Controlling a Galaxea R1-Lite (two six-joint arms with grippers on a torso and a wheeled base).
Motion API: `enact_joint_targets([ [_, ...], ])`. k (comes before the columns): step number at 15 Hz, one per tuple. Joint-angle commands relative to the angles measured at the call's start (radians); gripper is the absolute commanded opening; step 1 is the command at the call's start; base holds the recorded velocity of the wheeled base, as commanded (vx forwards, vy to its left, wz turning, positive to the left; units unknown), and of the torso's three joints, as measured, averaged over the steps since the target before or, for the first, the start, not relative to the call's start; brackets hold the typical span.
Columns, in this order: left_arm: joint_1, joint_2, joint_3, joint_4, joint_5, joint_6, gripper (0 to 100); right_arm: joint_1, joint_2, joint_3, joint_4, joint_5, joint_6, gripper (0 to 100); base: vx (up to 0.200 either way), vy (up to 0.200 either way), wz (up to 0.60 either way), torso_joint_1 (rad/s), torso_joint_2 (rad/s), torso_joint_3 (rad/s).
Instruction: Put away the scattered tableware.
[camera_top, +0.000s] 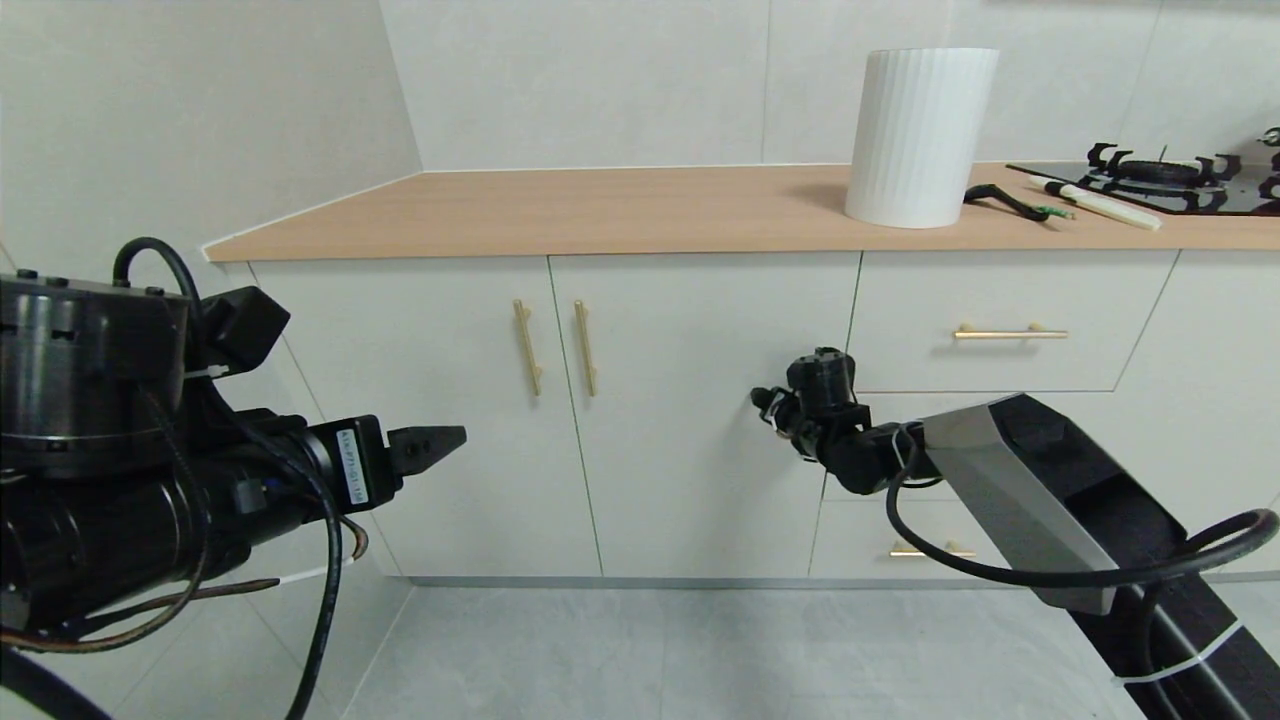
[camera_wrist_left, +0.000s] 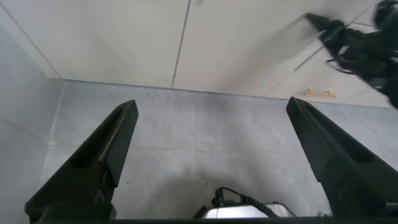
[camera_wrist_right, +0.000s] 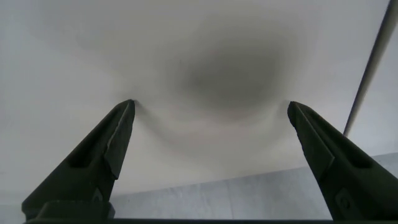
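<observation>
Wooden surface above white cabinets. A white ribbed container stands on it. Just beside the container, toward the stove, lie a black-handled utensil and a white-handled utensil. Left gripper: low, far to the container's left, fingers spread apart, empty. A white label sits on its body, the print too small to read. Right gripper: below the container, close before a cabinet door, fingers spread apart, empty.
</observation>
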Motion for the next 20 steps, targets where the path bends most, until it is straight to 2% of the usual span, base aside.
enact_joint_targets([
  [1,0.0,-0.007,-0.001,-0.002,0.009,0.0,100,0.002,-0.1,0.052,-0.005,0.0,0.005,100,0.0,0.0,0.0,0.0,0.0,0.0],
  [2,0.0,-0.031,-0.003,-0.003,0.029,0.004,100,0.014,-0.231,0.197,-0.011,0.002,0.008,100,0.0,0.0,0.0,0.0,0.0,0.0],
  [3,0.001,-0.045,-0.003,-0.003,0.029,0.01,100,0.022,-0.286,0.255,-0.017,0.008,0.008,100,0.0,0.0,0.0,0.0,0.0,0.0],
  [4,0.004,-0.096,0.002,-0.002,0.029,0.044,100,0.045,-0.464,0.444,-0.044,0.032,0.002,100,0.0,0.0,0.0,0.0,0.0,0.0],
  [5,0.006,-0.108,0.005,-0.002,0.029,0.047,100,0.051,-0.501,0.48,-0.05,0.042,-0.002,100,0.0,0.0,0.0,0.0,0.0,0.0],
  [6,0.014,-0.209,0.026,-0.002,0.03,0.084,100,0.082,-0.746,0.714,-0.07,0.052,-0.052,100,0.0,0.0,0.0,0.0,0.0,0.0],
  [8,0.047,-0.347,0.065,0.0,0.03,0.153,100,0.096,-1.048,0.993,-0.071,0.08,-0.146,100,0.0,0.0,0.0,0.0,0.0,0.0],
  [11,0.067,-0.541,0.134,0.004,0.03,0.202,100,0.099,-1.38,1.26,-0.071,0.08,-0.275,100,0.0,0.0,0.0,0.0,0.0,0.0],
  [12,0.069,-0.652,0.177,0.021,0.03,0.214,100,0.099,-1.561,1.373,-0.062,0.075,-0.344,100,0.0,0.0,0.0,0.0,0.0,0.0],
  [13,0.075,-0.746,0.221,0.043,0.035,0.253,100,0.094,-1.69,1.45,-0.054,0.068,-0.373,100,0.0,0.0,0.0,0.0,0.0,0.0],
  [14,0.103,-0.835,0.269,0.063,0.036,0.34,100,0.071,-1.817,1.519,-0.028,0.052,-0.4,100,0.0,0.0,0.0,0.0,0.0,0.0],
  [15,0.136,-0.907,0.313,0.069,0.036,0.398,100,0.03,-1.935,1.582,0.01,0.04,-0.433,100,0.0,0.0,0.0,0.0,0.0,0.0],
  [16,0.153,-0.947,0.335,0.069,0.036,0.421,100,0.005,-2.004,1.611,0.035,0.04,-0.451,100,0.0,0.0,0.0,0.0,0.0,0.0],
  [17,0.179,-1.045,0.373,0.07,0.036,0.451,100,-0.055,-2.191,1.642,0.124,0.046,-0.472,100,0.0,0.0,0.0,0.0,0.0,0.0],
  [19,0.221,-1.102,0.391,0.081,0.038,0.454,100,-0.096,-2.3,1.637,0.205,0.045,-0.503,100,0.0,0.0,0.0,0.0,0.0,0.0],
  [20,0.256,-1.182,0.416,0.093,0.035,0.469,100,-0.165,-2.415,1.646,0.279,0.048,-0.56,100,0.0,0.0,0.0,0.0,0.0,0.0],
])
